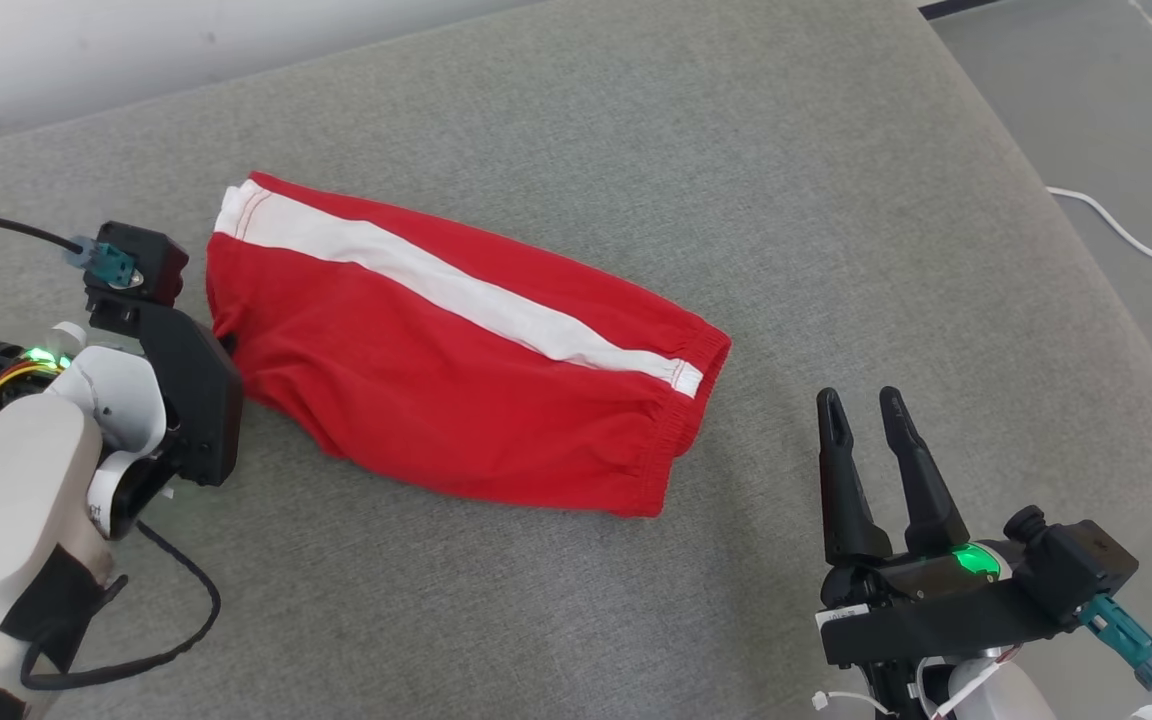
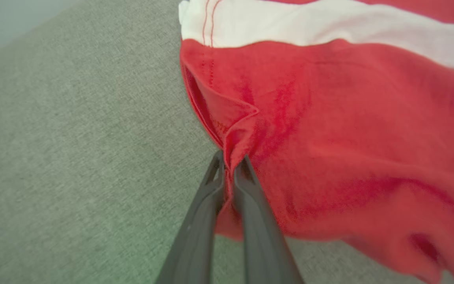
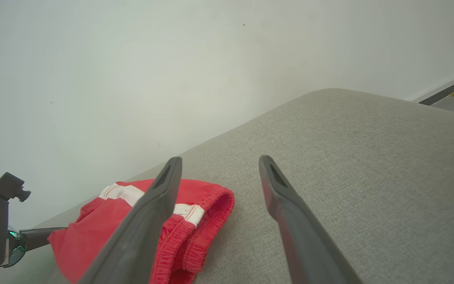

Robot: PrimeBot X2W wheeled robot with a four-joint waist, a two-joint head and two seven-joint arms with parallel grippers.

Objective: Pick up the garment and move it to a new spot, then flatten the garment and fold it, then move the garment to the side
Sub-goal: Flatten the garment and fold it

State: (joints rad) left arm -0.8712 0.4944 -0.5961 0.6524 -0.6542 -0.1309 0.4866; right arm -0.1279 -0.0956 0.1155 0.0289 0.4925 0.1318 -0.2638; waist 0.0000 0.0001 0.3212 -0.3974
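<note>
Red garment [image 1: 456, 400], one; grey cushion [image 1: 636, 150], one

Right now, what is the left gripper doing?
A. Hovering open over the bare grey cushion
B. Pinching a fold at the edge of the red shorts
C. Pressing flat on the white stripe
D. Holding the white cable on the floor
B: in the left wrist view the left gripper has its two fingers drawn close together on a bunched fold at the edge of the red shorts, below the white stripe.
</note>
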